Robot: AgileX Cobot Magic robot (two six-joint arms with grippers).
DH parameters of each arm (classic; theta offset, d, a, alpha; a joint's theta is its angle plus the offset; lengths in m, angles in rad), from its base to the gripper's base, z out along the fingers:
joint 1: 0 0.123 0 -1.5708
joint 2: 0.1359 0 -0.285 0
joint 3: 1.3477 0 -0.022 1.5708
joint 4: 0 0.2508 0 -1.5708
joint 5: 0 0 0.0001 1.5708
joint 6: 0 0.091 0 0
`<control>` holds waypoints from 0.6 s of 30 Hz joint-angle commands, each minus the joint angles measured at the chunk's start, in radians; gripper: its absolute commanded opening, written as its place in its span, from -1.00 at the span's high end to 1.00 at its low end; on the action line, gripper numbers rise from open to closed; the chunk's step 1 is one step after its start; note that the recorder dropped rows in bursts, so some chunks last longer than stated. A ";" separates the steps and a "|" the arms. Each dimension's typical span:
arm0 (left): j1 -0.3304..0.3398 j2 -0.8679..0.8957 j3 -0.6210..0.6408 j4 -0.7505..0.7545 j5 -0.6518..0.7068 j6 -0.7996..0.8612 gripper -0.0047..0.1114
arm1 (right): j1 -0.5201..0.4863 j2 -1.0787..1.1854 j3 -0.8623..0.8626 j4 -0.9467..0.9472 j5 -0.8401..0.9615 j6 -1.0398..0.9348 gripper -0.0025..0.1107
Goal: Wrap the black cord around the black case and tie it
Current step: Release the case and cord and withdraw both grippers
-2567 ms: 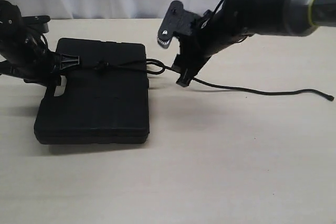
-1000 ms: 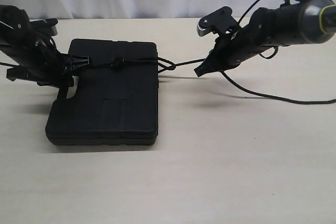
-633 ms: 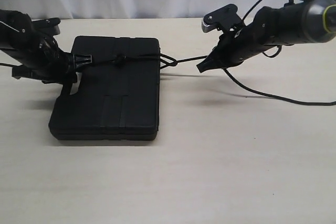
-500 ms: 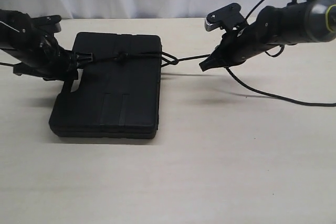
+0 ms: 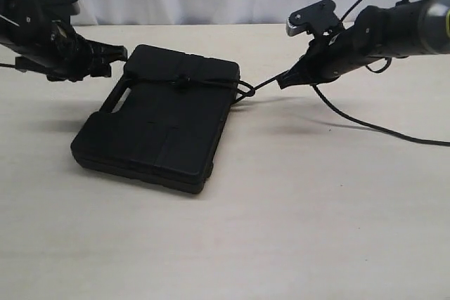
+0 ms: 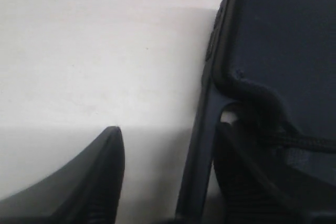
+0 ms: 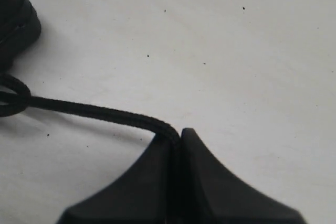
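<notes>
- The case [image 5: 158, 131] lies askew on the worktop [image 5: 316, 209], left of centre in the exterior view, with its handle [image 6: 197, 145] on the left arm's side.
- The cord [image 5: 266, 85] crosses the case's top near the far edge. It is knotted about midway and looped at the case's right edge.
- From there the cord runs straight and taut to the right fingers [image 7: 215, 182], which are pressed together on it, raised off the worktop.
- Beyond them the slack cord drops to the worktop and trails out of the exterior view on the right.
- The left fingers [image 6: 89, 182] stand apart at the handle. Both are raised clear of its bar.
</notes>
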 commanded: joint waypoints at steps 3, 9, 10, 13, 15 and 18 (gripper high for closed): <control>0.039 -0.058 -0.085 0.124 0.189 -0.006 0.06 | -0.048 -0.007 -0.077 -0.011 -0.003 0.108 0.88; 0.077 -0.074 -0.103 0.162 0.266 -0.006 0.06 | -0.067 0.021 -0.188 -0.011 0.126 0.143 0.88; 0.079 -0.074 -0.103 0.162 0.274 -0.006 0.06 | -0.067 0.033 -0.205 -0.011 0.154 0.142 0.88; 0.080 -0.073 -0.103 0.182 0.288 -0.006 0.06 | -0.065 0.063 -0.217 -0.011 0.196 0.137 0.88; 0.080 -0.073 -0.103 0.182 0.288 -0.006 0.06 | -0.065 0.075 -0.217 -0.011 0.225 0.129 0.88; 0.080 -0.073 -0.103 0.182 0.288 -0.006 0.06 | -0.065 0.074 -0.215 -0.016 0.282 0.117 0.87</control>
